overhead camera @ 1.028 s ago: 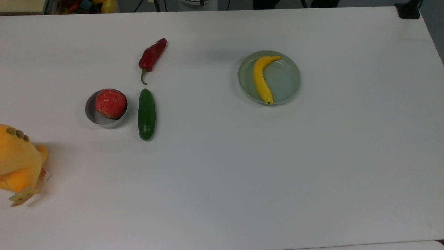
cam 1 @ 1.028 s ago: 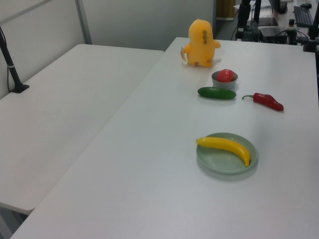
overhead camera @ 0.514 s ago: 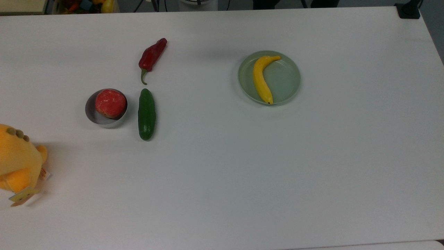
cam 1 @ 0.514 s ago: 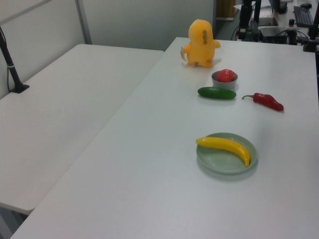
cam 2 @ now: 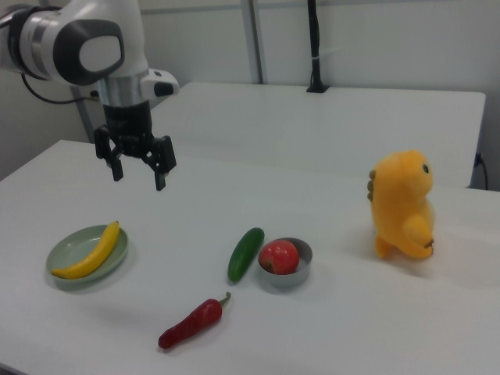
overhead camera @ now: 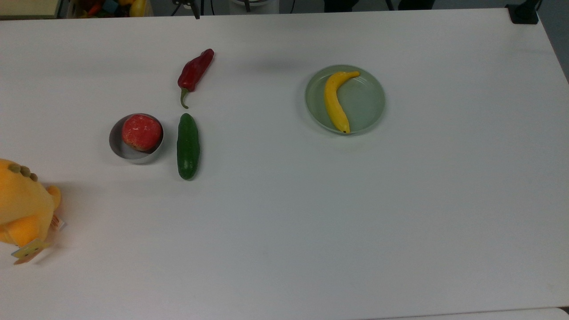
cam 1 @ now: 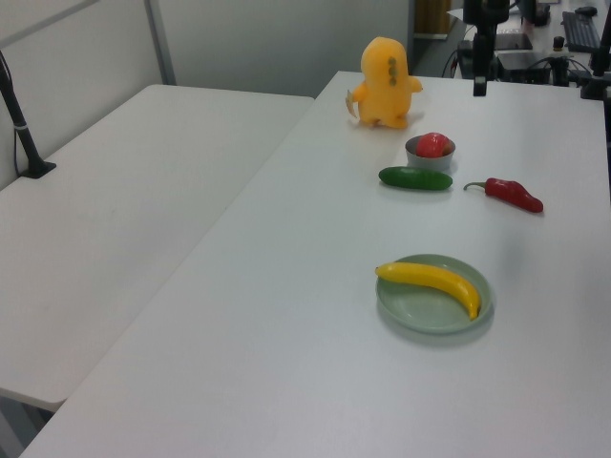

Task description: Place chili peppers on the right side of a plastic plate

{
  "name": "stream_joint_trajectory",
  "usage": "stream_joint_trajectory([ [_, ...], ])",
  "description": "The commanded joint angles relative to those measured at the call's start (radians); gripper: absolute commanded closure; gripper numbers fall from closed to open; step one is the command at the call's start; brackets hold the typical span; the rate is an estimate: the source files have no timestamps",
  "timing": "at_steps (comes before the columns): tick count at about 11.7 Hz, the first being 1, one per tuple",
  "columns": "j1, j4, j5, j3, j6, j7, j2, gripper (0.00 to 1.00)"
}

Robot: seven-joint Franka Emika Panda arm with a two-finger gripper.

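The chili pepper [overhead camera: 194, 73] is dark red with a curved green stem. It lies on the white table, apart from the plate, at the top view's upper left [cam 1: 511, 193] [cam 2: 191, 324]. The pale green plastic plate [overhead camera: 364, 100] [cam 1: 420, 313] [cam 2: 66, 246] holds a yellow banana [overhead camera: 333, 102]. My gripper [cam 2: 139, 173] hangs open and empty above the table, in the right view up and to the right of the plate and left of the pepper. One dark finger [cam 1: 480, 81] reaches down at the left view's top.
A dark green cucumber [overhead camera: 188, 146] lies just below the pepper in the top view. Beside it a small grey bowl [overhead camera: 116, 149] holds a round red fruit [overhead camera: 141, 132]. A yellow plush toy [overhead camera: 22, 213] stands at the top view's left edge.
The gripper has come lower in the left view, and a dark tip now shows at the top view's upper edge. The objects on the table have not moved.
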Motion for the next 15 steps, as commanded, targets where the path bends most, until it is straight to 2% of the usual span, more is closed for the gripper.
stream_joint_trajectory([
  [1,-0.013,-0.066,0.0,-0.004,-0.055,-0.016,-0.032,0.0],
  [4,-0.016,-0.157,-0.003,-0.004,-0.06,-0.022,-0.046,0.0],
  [6,-0.056,-0.195,-0.009,-0.004,-0.052,-0.025,-0.041,0.0],
  [10,-0.082,-0.33,-0.038,-0.005,0.007,-0.033,-0.038,0.0],
  [13,-0.087,-0.455,-0.067,-0.005,0.185,-0.021,-0.037,0.0],
  [15,-0.091,-0.489,-0.075,-0.007,0.274,-0.021,-0.024,0.0],
])
